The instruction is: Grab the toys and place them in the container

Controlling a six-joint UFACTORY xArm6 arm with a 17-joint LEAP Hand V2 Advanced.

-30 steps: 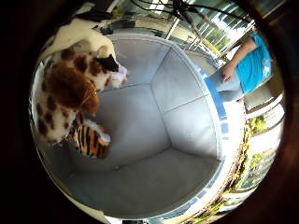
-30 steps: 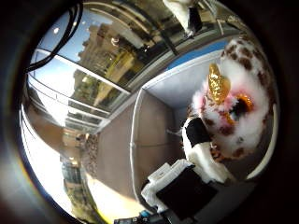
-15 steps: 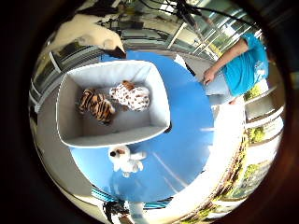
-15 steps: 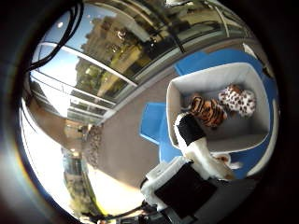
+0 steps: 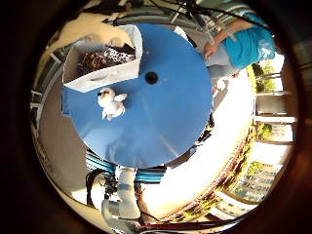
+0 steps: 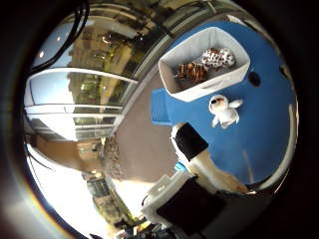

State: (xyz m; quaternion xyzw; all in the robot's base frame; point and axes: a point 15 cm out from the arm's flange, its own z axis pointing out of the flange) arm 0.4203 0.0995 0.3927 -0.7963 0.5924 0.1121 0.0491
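White plush toy (image 5: 111, 103) with a dark face patch is seen lying on the round blue table (image 5: 165, 112), just beside the long wall of the pale grey fabric container (image 6: 185, 89) but apart from it. Two more plush toys are held inside the container: a tiger-striped one (image 6: 192, 72) and a spotted white-and-brown one (image 6: 217, 58), lying side by side on its floor. A small dark hole (image 5: 151, 77) is noted near the table's middle.

Compared with half a second ago, the container and toys are shown smaller and the whole table edge is taken in, so the palm has been carried higher and away; the toys themselves are not seen to have shifted.

Of the robot hand (image 6: 199, 169), only a white and black finger and body parts are shown at the thumb-side view's edge, and a cream finger with a black tip at the upper left of the little-finger-side view. Nothing is held or touched by it. How far the fingers are spread cannot be told.
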